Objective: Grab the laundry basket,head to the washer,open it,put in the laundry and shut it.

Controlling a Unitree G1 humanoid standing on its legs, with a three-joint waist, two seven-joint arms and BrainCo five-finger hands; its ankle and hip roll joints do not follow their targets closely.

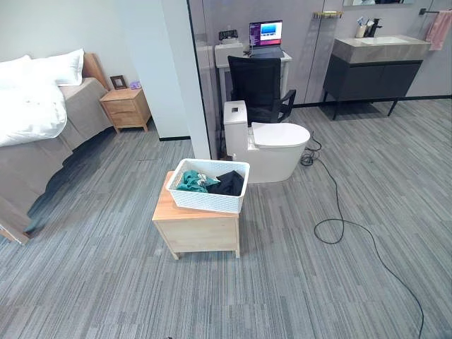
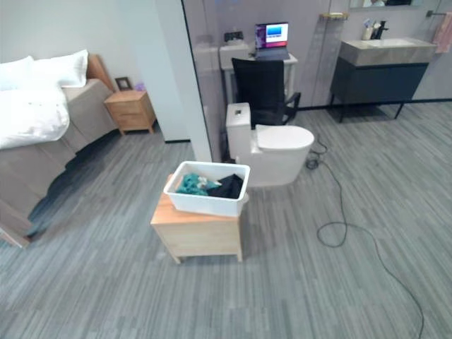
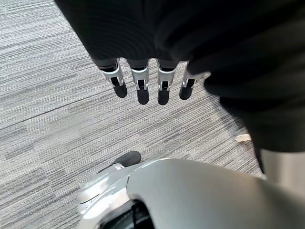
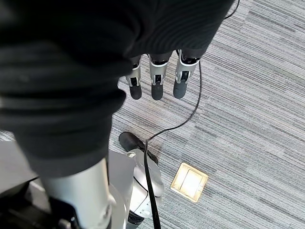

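Grey carpet (image 1: 106, 282) spreads below both hands. Left hand (image 3: 143, 86) and right hand (image 4: 157, 81) hang with fingers straight, empty. Well ahead, the basket (image 1: 210, 186) with laundry (image 1: 212, 183) sits on a wooden cabinet (image 1: 198, 229) near the toilet (image 1: 272, 145).

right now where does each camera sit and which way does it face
Left eye view: on the head, looking down across the floor at the laundry basket on a wooden stand.
Right eye view: beside it, same basket, stand and toilet.
Left wrist view: on the left wrist, facing the carpet past the left robot hand, open.
Right wrist view: on the right wrist, facing the carpet past the right robot hand, open.
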